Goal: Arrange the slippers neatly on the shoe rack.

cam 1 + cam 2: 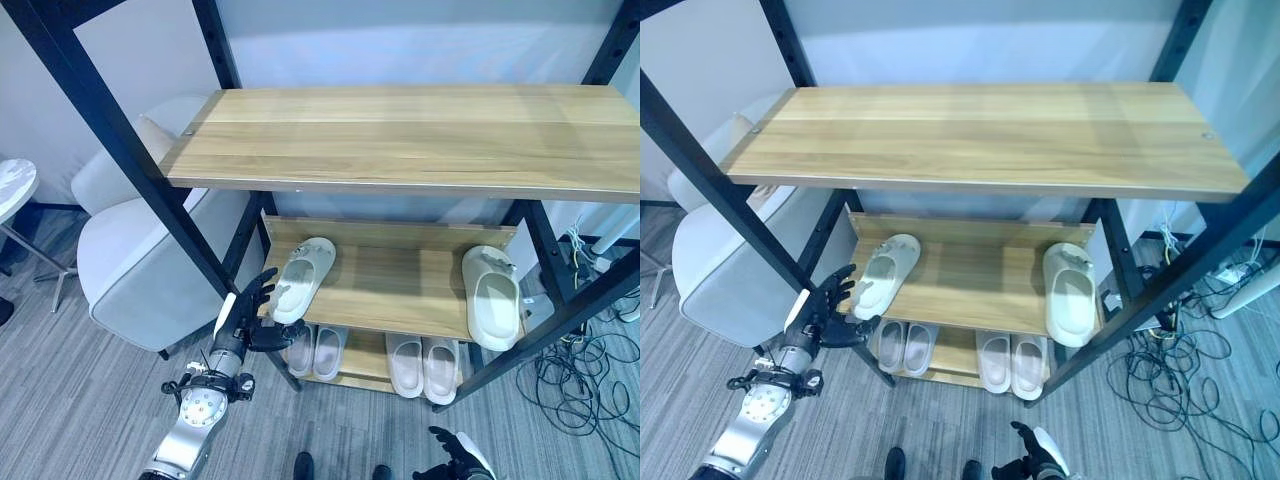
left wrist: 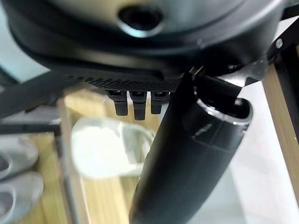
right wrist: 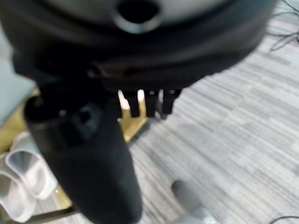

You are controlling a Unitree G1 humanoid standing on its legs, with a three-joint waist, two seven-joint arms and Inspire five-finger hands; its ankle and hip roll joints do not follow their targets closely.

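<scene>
On the middle shelf [image 1: 400, 285] of the shoe rack [image 1: 110, 130], a white slipper [image 1: 302, 277] lies at the left end with its heel over the front edge, and the left hand [image 1: 248, 312] is just beside that heel with fingers spread, holding nothing. A second white slipper [image 1: 492, 296] lies at the right end of the same shelf, and two pairs [image 1: 313, 351] [image 1: 422, 365] sit on the bottom shelf. The right hand [image 1: 455, 455] hangs low over the grey floor [image 1: 80, 400], fingers relaxed and empty.
</scene>
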